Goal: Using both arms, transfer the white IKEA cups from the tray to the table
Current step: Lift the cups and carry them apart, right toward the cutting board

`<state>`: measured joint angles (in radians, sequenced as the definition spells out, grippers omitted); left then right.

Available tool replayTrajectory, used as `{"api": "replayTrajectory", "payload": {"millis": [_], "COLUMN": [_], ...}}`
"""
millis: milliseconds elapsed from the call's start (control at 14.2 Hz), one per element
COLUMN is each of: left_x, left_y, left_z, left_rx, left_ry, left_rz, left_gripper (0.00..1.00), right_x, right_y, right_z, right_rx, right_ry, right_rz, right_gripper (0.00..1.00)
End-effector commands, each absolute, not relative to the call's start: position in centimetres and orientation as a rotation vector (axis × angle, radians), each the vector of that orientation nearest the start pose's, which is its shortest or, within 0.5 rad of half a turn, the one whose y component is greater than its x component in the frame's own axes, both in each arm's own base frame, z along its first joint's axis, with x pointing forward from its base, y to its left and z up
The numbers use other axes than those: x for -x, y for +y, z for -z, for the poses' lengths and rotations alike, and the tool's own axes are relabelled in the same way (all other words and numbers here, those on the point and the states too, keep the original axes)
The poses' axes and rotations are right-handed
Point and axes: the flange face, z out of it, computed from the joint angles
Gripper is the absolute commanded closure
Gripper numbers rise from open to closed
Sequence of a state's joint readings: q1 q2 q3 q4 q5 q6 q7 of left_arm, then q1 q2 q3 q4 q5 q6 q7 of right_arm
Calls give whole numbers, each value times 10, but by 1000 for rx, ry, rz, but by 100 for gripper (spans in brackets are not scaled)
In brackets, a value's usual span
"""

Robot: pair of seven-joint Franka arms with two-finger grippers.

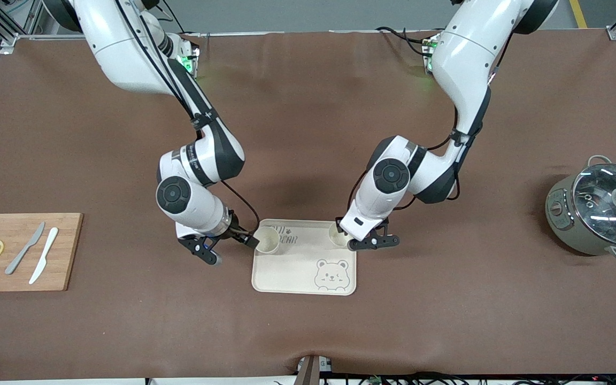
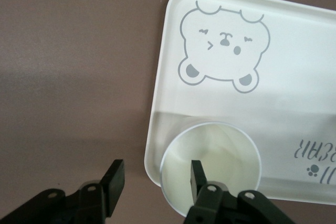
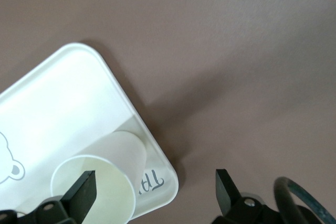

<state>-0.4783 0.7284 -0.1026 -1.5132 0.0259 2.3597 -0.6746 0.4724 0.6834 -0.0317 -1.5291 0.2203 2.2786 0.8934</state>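
Two white cups stand upright on the cream bear tray (image 1: 286, 267), at its two corners nearest the arms. One cup (image 1: 267, 239) is toward the right arm's end, the other (image 1: 337, 233) toward the left arm's end. My right gripper (image 1: 233, 250) is open, with one finger above that first cup's mouth (image 3: 113, 177) and the other over the table off the tray's edge; it also shows in the right wrist view (image 3: 155, 187). My left gripper (image 1: 369, 241) is open at the other cup (image 2: 220, 150), one finger inside and one outside over the table (image 2: 155, 179).
A wooden cutting board (image 1: 67, 251) with two lemon slices, a grey knife and a white knife lies at the right arm's end. A grey-green pot (image 1: 599, 211) with a glass lid stands at the left arm's end. Brown mat covers the table.
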Motion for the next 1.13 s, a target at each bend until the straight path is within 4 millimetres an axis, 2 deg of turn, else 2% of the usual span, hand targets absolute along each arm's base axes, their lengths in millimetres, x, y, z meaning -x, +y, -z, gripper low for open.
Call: {"api": "replayTrajectory", "payload": {"millis": [0,212,353,495,565,636,707,918,1060], "left_x": [-616,-617,-619,-620,-622,-628,-629,-633,-646], "left_y": [-396,-398,-396,-395,-394,-388,-386,-376,-346], "left_z": [-241,-234,-236,-243,-250,-267,-277,-313,-336], "left_rx": [3255,3264,3263,3263,3264,3269,3271,3263,3249], "left_ry": [-188,-182,-160,-157,-157,-166,-170,-186,-253], "left_rz": [164,183,196,213,230,260,270,301,315], "left_gripper": [66,96,100,100,100,100,100,100,100], "right_x": [-644,-643,-642,-638,-639,-639,-639,-647,-653], "right_y": [326,326,331,345,346,346,346,341,340], "right_z": [-257,-247,-242,-240,-241,-241,-241,-252,-270], "right_rx": [2836,2841,2824,2822,2820,2822,2820,2806,2796], "right_ry": [875,880,899,890,890,880,880,882,881], "right_rz": [-54,-65,-41,-31,-31,-31,-33,-21,-9], "right_gripper": [1,13,25,44,58,82,99,100,100]}}
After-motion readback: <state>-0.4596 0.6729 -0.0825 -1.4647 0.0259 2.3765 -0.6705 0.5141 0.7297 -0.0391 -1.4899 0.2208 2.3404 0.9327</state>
